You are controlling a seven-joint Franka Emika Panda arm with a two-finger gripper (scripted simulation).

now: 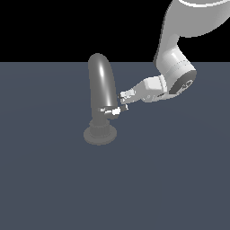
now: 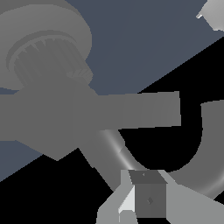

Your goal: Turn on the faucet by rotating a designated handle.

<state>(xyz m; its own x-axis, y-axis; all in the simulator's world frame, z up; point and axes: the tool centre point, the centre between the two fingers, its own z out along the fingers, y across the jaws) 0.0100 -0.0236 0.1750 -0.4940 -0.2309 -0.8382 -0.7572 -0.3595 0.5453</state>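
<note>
The faucet [image 1: 100, 87] is a tall glossy grey spout curving at the top, standing on a round ridged base [image 1: 100, 134]. Its handle [image 1: 113, 110], a short lever with a white tip, sticks out from the lower body toward the exterior view's right. My gripper [image 1: 121, 102] reaches in from the right and is closed, its fingertips just above the handle's tip; contact is unclear. In the wrist view the handle [image 2: 140, 111] is a flat grey bar whose end lies above my closed fingers [image 2: 148, 197]. The ridged base [image 2: 43, 52] and the curved spout [image 2: 205, 148] also show there.
The faucet stands on a flat dark blue-grey floor [image 1: 54, 179]. My white arm [image 1: 175, 67] comes down from the upper right of the exterior view. No other objects are in view.
</note>
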